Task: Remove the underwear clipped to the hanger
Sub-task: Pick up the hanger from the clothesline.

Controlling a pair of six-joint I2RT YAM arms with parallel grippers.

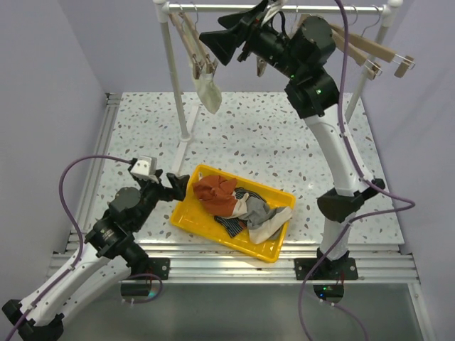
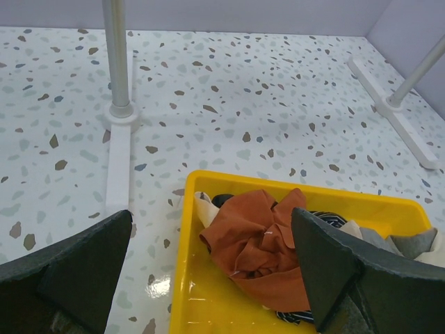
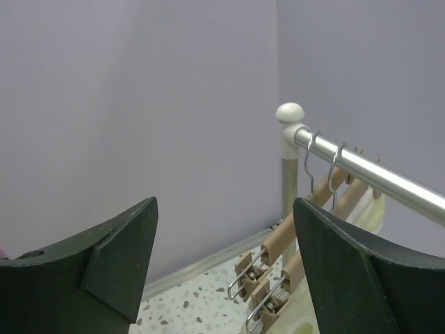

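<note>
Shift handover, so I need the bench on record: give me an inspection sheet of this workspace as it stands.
Surface: speckled table, no spills seen.
Job's things: pale underwear clipped to a wooden hanger on the rail; orange-red, striped and grey pieces lie in the yellow tray.
Clutter: empty hangers at the rail's right end.
Hands: left hand open, low beside the tray; right hand open, raised at the rail.
Cables: purple cables loop along both arms.
Surroundings: plain lilac walls.
</note>
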